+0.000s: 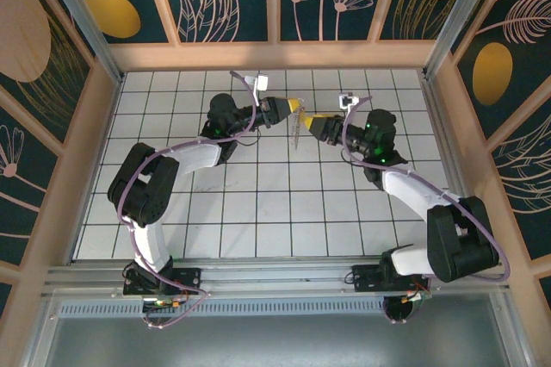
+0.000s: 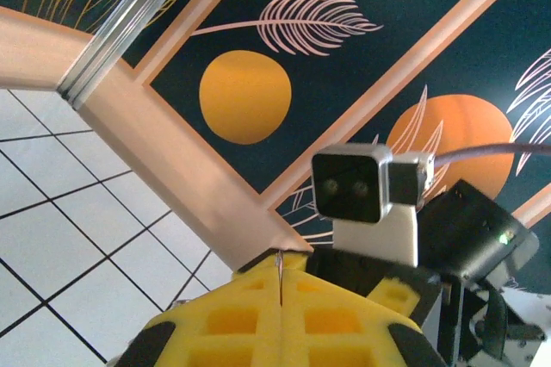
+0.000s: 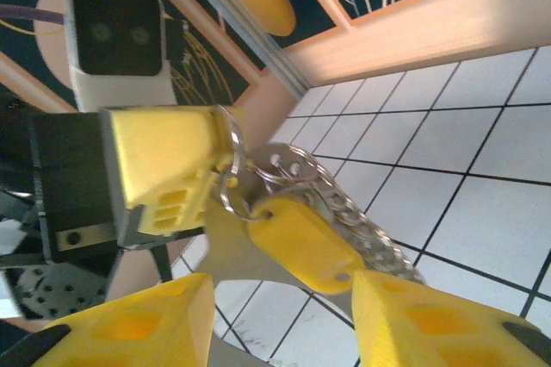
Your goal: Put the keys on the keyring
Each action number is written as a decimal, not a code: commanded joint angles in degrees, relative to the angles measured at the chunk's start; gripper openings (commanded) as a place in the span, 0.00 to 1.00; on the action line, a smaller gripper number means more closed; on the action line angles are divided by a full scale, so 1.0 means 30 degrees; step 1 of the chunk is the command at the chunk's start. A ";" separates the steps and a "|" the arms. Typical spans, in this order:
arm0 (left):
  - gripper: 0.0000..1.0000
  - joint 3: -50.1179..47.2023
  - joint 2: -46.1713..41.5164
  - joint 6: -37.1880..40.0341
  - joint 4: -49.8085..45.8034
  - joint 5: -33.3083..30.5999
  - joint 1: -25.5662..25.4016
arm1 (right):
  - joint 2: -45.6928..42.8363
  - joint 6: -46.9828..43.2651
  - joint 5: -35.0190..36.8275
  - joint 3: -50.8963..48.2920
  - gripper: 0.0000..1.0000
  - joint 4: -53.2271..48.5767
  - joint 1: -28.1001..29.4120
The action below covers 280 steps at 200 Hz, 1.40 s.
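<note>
my left gripper (image 1: 291, 108) is pressed together on the keyring (image 3: 239, 156), a thin loop of bright wire. in the left wrist view my left gripper's (image 2: 280, 274) two blocky yellow pads, waffled with square hollows, meet flat against each other, and a fine metal sliver stands up from the seam between them. from the right wrist view the left gripper (image 3: 211, 160) shows as a squared yellow block on a black body, with the ring curling out of its tip.

off that ring hangs the yellow-headed key (image 3: 301, 245), its head a smooth, rounded plastic lozenge tilted down to the right. behind it a chain (image 3: 366, 225) of small shiny oval links trails away over the tiles. a flat silvery key (image 3: 225, 255), matte and broad, hangs below the left gripper, beside the yellow head.

my right gripper (image 3: 280, 294) stands with its fingers apart, one chunky yellow pad on each side of the hanging keys, neither one clearly touching them. from above, my right gripper (image 1: 312, 121) faces the left one tip to tip, held above the far middle of the bench (image 1: 258, 203), a glossy white tiled top with dark grout lines. there the keys (image 1: 297, 134) show as a small pale dangle just below the two yellow tips.
</note>
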 commanded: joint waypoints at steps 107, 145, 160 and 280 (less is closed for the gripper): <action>0.00 -0.0060 -0.1135 -0.0397 0.1516 -0.0487 -0.0526 | 0.0308 -0.1746 0.3863 0.0575 0.53 0.0493 0.1666; 0.00 -0.0137 -0.1167 -0.0380 0.1517 -0.0594 -0.0555 | 0.0363 -0.2074 0.3213 0.0745 0.48 0.0370 0.1662; 0.00 -0.0133 -0.1133 -0.0369 0.1568 -0.0590 -0.0555 | 0.0246 -0.2214 0.2917 0.0621 0.44 0.0405 0.1677; 0.00 -0.0170 -0.1452 0.0569 0.0727 -0.1044 -0.0563 | -0.1302 -0.2903 0.2631 -0.0366 0.00 -0.0772 0.1495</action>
